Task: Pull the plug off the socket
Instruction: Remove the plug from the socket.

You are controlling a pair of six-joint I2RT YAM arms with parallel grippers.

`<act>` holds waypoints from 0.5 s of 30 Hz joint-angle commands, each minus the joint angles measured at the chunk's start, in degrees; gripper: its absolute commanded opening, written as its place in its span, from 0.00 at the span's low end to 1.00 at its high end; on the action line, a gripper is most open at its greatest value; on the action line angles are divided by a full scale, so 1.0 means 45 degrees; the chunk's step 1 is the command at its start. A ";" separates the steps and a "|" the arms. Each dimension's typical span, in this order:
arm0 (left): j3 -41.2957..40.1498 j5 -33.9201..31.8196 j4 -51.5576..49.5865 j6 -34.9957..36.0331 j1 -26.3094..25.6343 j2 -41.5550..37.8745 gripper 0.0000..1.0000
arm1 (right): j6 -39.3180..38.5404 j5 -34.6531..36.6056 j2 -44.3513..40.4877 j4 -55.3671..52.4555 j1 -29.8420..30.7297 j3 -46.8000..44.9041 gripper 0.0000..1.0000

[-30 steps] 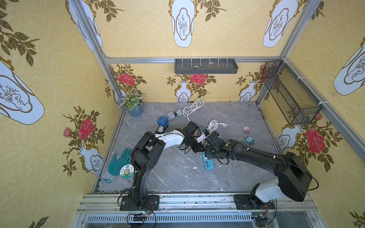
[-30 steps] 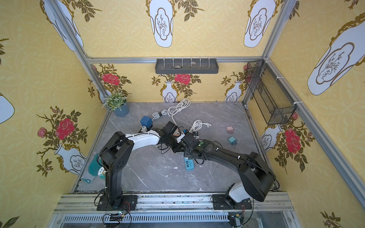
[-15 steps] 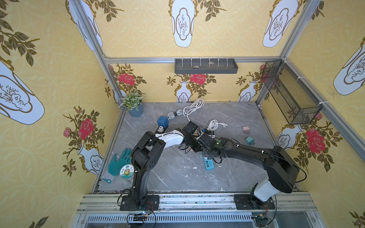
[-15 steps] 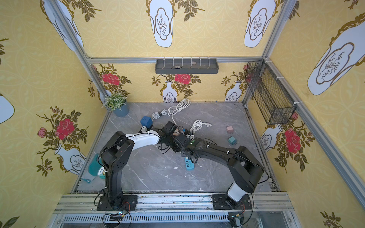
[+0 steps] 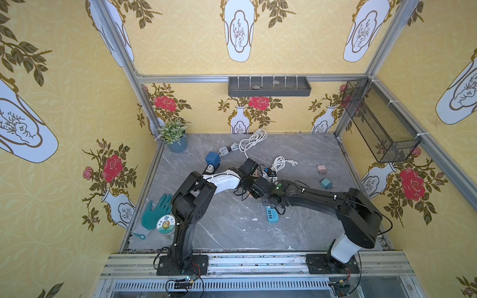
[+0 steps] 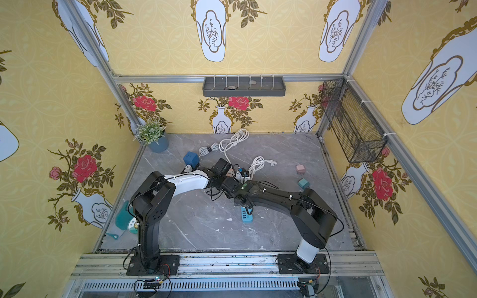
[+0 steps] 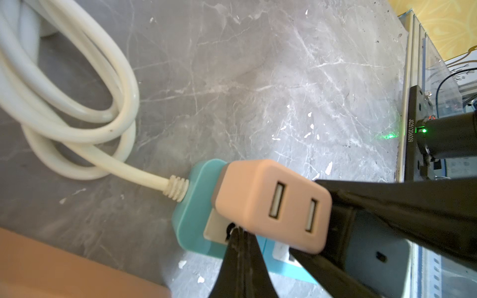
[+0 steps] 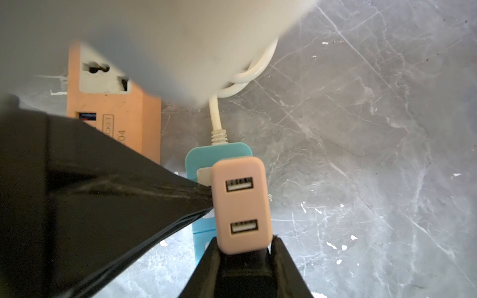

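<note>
**Change of state.** The left gripper (image 7: 236, 233) has not altered: its jaws remain pressed together, and the tip bears down on the teal power strip (image 7: 192, 196) just beside the plug. The right gripper (image 8: 244, 243) stood about half spread a second ago and farther toward its own side. It has since moved in toward the left arm and closed. Judgement: the approach step is finished and the extraction step can begin.

**Task item.** The pink two-port plug (image 8: 240, 203) sits in the end socket of the strip, next to where the white cord (image 7: 90, 134) enters. No prongs are visible, so it appears to be fully seated. In a top view the free end of the strip (image 5: 272, 214) lies on the grey table (image 5: 227, 232) below the two wrists.

**Gripper condition.**
- Left: closed, empty, acting as a hold-down on the strip.
- Right: pinching the plug across its two narrow sides, with fingers (image 8: 277, 247) in contact at the end farthest from the cord.

An orange socket block (image 8: 113, 129) lies beside the strip and is not touched.
</note>
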 commanded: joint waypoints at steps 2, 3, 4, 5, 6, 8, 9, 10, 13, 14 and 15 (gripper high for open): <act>-0.0165 -0.0938 -0.1045 0.0645 -0.0100 0.0324 0.00 | -0.0209 -0.0961 -0.0685 0.0316 -0.0455 -0.0651 0.15; -0.0151 -0.0929 -0.1037 0.0645 -0.0099 0.0330 0.00 | -0.0241 -0.1281 -0.0954 0.0619 -0.0626 -0.0950 0.15; -0.0146 -0.0924 -0.1046 0.0659 -0.0100 0.0360 0.00 | -0.0286 -0.1567 -0.1255 0.0899 -0.0788 -0.1186 0.14; -0.0146 -0.0946 -0.1063 0.0662 -0.0100 0.0360 0.00 | -0.0329 -0.1945 -0.1577 0.1268 -0.1019 -0.1480 0.14; -0.0146 -0.0934 -0.1068 0.0672 -0.0100 0.0364 0.00 | -0.0367 -0.2266 -0.1845 0.1593 -0.1183 -0.1738 0.14; -0.0126 -0.0952 -0.1061 0.0652 -0.0099 0.0382 0.00 | -0.0460 -0.2925 -0.2398 0.2185 -0.1489 -0.2196 0.14; -0.0110 -0.0947 -0.1076 0.0662 -0.0100 0.0401 0.00 | -0.0487 -0.3179 -0.2630 0.2388 -0.1599 -0.2403 0.13; -0.0097 -0.0949 -0.1082 0.0662 -0.0100 0.0407 0.00 | -0.0490 -0.3366 -0.2813 0.2495 -0.1718 -0.2513 0.14; -0.0088 -0.0961 -0.1105 0.0662 -0.0100 0.0445 0.00 | -0.0505 -0.3427 -0.3009 0.2459 -0.1823 -0.2622 0.12; -0.0087 -0.0968 -0.1110 0.0662 -0.0100 0.0458 0.00 | -0.0507 -0.3427 -0.3029 0.2432 -0.1813 -0.2606 0.12; -0.0087 -0.0967 -0.1119 0.0681 -0.0099 0.0460 0.00 | -0.0509 -0.3427 -0.3048 0.2416 -0.1815 -0.2630 0.12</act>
